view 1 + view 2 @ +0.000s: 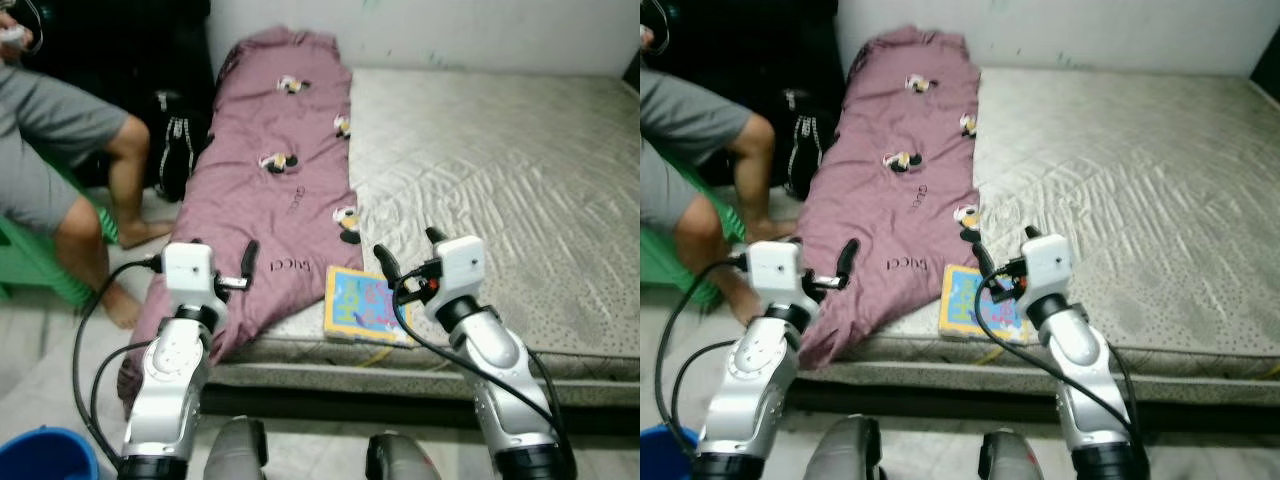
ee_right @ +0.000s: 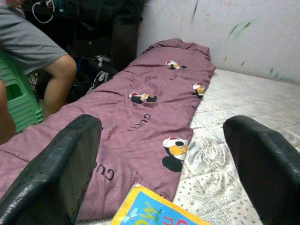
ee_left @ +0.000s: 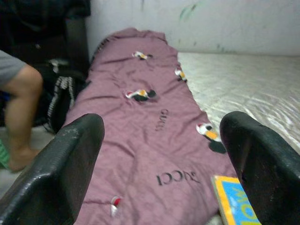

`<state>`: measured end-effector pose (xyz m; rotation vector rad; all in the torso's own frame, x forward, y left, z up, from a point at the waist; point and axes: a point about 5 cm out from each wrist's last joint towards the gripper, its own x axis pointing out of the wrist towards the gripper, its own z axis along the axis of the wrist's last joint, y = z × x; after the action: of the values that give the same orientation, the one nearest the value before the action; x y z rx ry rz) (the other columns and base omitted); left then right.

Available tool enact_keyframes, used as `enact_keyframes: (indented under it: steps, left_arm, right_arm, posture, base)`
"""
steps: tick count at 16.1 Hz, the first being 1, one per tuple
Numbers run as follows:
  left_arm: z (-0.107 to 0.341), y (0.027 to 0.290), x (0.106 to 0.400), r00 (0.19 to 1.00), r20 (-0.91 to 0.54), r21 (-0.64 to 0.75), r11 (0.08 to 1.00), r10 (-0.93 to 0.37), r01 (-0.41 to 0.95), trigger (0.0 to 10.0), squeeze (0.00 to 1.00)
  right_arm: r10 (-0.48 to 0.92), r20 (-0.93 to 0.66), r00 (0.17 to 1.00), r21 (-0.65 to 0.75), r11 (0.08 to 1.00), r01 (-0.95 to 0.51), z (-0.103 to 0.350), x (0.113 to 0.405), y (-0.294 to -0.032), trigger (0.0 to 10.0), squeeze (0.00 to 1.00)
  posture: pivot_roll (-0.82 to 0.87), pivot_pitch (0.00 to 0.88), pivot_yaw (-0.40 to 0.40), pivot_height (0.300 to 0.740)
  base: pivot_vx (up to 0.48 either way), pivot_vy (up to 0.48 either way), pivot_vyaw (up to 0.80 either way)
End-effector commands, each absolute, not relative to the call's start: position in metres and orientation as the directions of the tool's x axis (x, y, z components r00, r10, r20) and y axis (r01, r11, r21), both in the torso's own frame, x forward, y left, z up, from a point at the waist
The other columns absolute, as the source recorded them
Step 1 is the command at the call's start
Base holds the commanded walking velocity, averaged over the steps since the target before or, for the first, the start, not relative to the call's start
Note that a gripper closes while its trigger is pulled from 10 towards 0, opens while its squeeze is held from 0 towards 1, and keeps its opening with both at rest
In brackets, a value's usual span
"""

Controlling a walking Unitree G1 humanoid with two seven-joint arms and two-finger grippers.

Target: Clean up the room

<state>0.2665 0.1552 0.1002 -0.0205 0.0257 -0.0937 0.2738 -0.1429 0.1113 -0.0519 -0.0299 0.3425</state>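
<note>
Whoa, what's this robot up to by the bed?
It is facing a mattress and handling nothing yet. Both arms are raised at the near edge: the left gripper open over a mauve blanket spread along the bed's left side, the right gripper open well above and to the right of a colourful picture book lying near the edge. A person sits on a green stool to the left.

blanket (image 1: 275, 190) lay along the left side of the mattress (image 1: 500, 180), its near end hanging over the edge | book (image 1: 363, 307) on the mattress's front edge, just right of the blanket | seated person (image 1: 60, 170) left of the bed | bucket (image 1: 45, 455) on the floor, near left
</note>
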Motion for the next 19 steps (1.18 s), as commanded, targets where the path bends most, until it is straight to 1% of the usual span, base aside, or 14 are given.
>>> enact_keyframes:
  steps: [1, 3, 5, 11, 19]
  left_arm:
    - [0.0987, 0.1589, 0.2672, 0.996, -0.039, -0.017, 0.997, -0.076, 0.075, 10.0, 0.00]
    - [0.1010, 0.1583, 0.2667, 0.995, -0.021, -0.018, 0.995, -0.099, 0.099, 10.0, 0.00]
    - [0.1024, 0.1577, 0.2651, 0.994, -0.010, -0.024, 0.993, -0.113, 0.113, 10.0, 0.00]
    - [0.1015, 0.1570, 0.2646, 0.993, -0.015, -0.023, 0.993, -0.115, 0.115, 10.0, 0.00]
    - [0.0979, 0.1587, 0.2663, 0.996, -0.042, -0.016, 0.996, -0.083, 0.083, 10.0, 0.00]
  right_arm:
    - [0.330, 0.003, 0.944, -0.045, 0.943, -0.329, 0.1081, 0.2742, -0.1426, 10.0, 0.00]
    - [0.328, 0.005, 0.945, -0.046, 0.944, -0.328, 0.1083, 0.2742, -0.1427, 10.0, 0.00]
    - [0.326, 0.005, 0.945, -0.044, 0.945, -0.325, 0.1084, 0.2741, -0.1431, 10.0, 0.00]
    - [0.327, 0.002, 0.945, -0.048, 0.944, -0.326, 0.1078, 0.2733, -0.1425, 10.0, 0.00]
    - [0.340, 0.002, 0.940, -0.049, 0.939, -0.339, 0.1070, 0.2733, -0.1411, 10.0, 0.00]
  posture:
    - [-0.01, 0.000, -0.013, 0.662]
    - [-0.01, 0.000, -0.014, 0.662]
    - [-0.01, 0.000, -0.013, 0.662]
    - [-0.01, 0.000, -0.015, 0.662]
    - [-0.01, 0.000, -0.014, 0.662]
  base:
    - [0.000, 0.000, -0.80]
    - [0.000, 0.000, -0.80]
    - [0.356, 0.000, -0.63]
    - [0.415, 0.000, 0.00]
    - [0.000, 0.000, 0.00]
